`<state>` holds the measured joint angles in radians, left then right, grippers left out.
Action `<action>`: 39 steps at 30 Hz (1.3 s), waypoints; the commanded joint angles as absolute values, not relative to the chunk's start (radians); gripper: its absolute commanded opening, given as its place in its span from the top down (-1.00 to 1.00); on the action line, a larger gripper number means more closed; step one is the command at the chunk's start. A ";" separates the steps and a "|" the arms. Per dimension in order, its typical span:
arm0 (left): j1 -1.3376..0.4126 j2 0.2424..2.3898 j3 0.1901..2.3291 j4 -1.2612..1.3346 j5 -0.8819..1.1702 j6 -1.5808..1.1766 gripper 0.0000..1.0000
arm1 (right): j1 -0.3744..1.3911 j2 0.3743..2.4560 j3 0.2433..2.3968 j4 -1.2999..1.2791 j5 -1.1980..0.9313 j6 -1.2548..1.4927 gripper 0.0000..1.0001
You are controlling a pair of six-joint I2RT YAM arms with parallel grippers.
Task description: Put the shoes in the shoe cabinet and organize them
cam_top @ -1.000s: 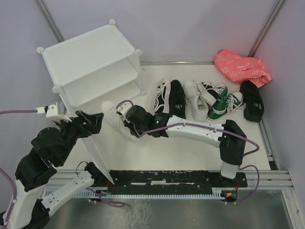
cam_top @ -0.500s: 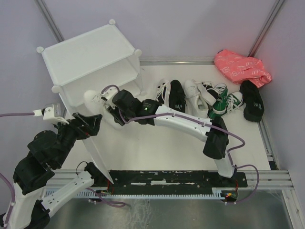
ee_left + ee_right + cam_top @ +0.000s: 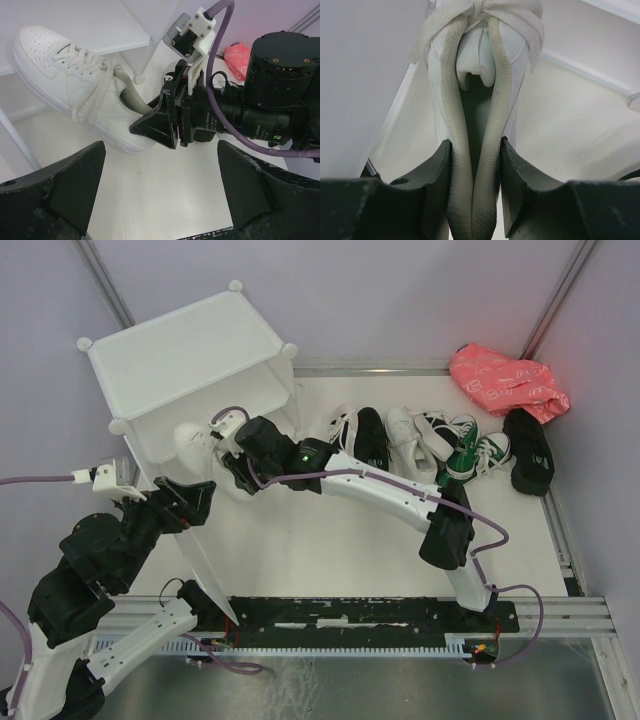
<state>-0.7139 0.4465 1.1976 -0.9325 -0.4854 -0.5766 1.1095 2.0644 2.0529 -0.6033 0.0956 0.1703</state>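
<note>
White tabletop (image 3: pixel 330 550), pale walls all round. Right claw (image 3: pixel 475 165) is pinching the white sneaker (image 3: pixel 75 85) by its heel collar, with the toe pointing straight away from it into the lower mouth of the shoe cabinet (image 3: pixel 190 350). Left claw (image 3: pixel 160 165) is spread wide nearby, holding nothing. Looks like a straight push lengthwise.

Robot lab cell: plain walls (image 3: pixel 400 290), aluminium framing (image 3: pixel 556 300), mounting rail (image 3: pixel 370 612).
</note>
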 commanded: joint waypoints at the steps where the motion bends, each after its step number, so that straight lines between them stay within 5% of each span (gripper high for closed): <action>1: -0.714 0.444 1.216 -0.937 -0.480 -0.622 -0.98 | 1.097 1.995 2.148 -0.496 0.095 0.172 1.00; 8: -0.713 0.436 1.219 -0.955 -0.506 -0.620 -0.98 | 1.098 1.852 1.969 -0.446 0.099 0.176 1.00; 39: -0.713 0.420 1.203 -0.951 -0.517 -0.629 -0.98 | 1.100 1.620 1.824 -0.353 0.077 0.160 1.00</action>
<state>-0.7139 0.4305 1.2015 -0.9478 -0.4973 -0.6037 1.1011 1.7004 1.8076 -0.5789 0.0711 0.1661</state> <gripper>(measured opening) 0.990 0.441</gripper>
